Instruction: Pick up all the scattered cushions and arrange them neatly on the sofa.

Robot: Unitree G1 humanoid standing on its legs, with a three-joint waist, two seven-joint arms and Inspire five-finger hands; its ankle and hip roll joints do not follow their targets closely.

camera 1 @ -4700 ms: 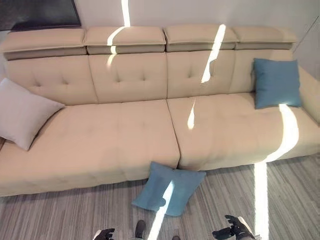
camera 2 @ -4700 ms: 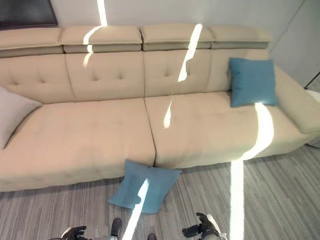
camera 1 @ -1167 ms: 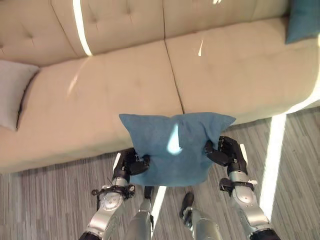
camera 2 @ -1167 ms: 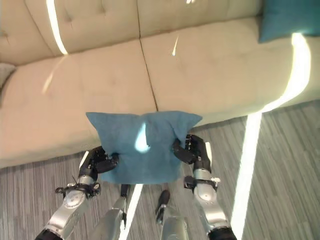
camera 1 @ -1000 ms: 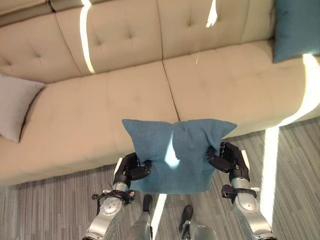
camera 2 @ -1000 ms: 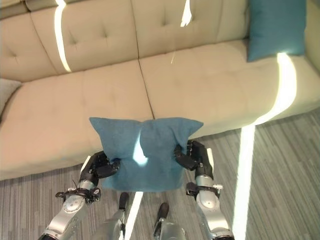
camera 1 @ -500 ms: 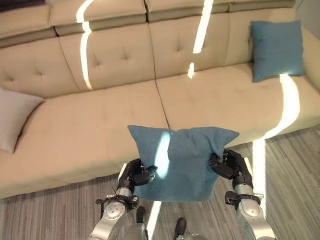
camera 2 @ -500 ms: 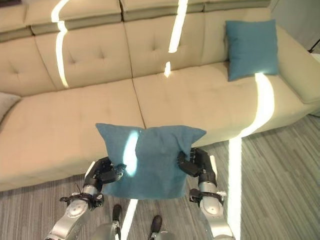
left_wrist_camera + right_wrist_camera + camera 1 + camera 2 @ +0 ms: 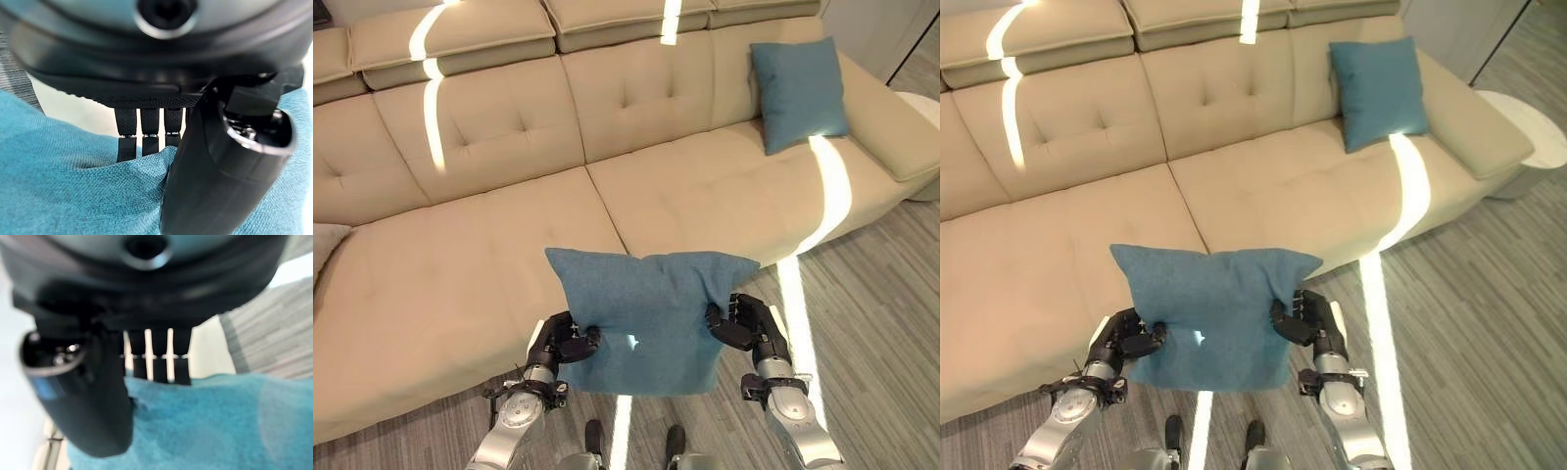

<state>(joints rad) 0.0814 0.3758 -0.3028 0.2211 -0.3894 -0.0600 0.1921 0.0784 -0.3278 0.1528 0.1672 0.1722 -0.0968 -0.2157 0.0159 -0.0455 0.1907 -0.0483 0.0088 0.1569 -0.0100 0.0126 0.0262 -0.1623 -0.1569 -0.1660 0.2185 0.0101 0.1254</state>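
You have the blue cushion (image 9: 646,318) held upright off the floor, just before the sofa's (image 9: 460,284) front edge. The left hand (image 9: 563,343) and right hand (image 9: 744,326) pinch its side edges, probably to keep it flat for placing; another blue cushion (image 9: 798,93) leans at the sofa's right end.

Living room: beige sofa (image 9: 509,196) (tufted), plank floor (image 9: 881,323).

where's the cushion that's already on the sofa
The blue cushion on the sofa leans against the backrest at the sofa's right end, beside the armrest.
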